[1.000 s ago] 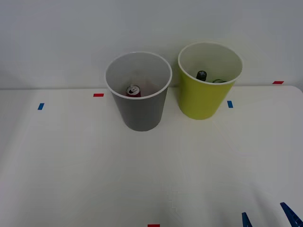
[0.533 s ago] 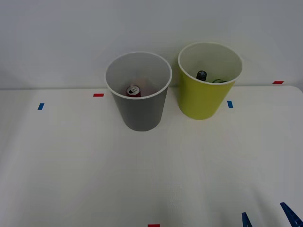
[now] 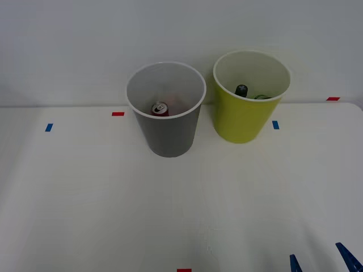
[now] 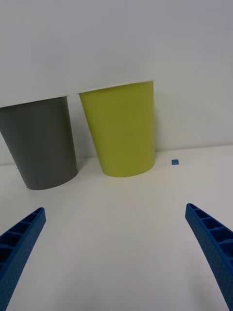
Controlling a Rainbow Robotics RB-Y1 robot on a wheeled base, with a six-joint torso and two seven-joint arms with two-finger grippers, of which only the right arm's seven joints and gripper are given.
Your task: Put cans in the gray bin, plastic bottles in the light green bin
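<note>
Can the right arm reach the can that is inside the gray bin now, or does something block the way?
Probably yes, from above only. The can stands deep inside the gray bin, so the wall blocks any side approach. The right tool is open, holds nothing, and the white table between them is bare.

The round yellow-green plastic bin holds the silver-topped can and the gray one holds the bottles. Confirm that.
Wrong way round. The front view shows the silver-topped can inside the round gray plastic bin, and the dark-capped bottle inside the round yellow-green plastic bin.
</note>
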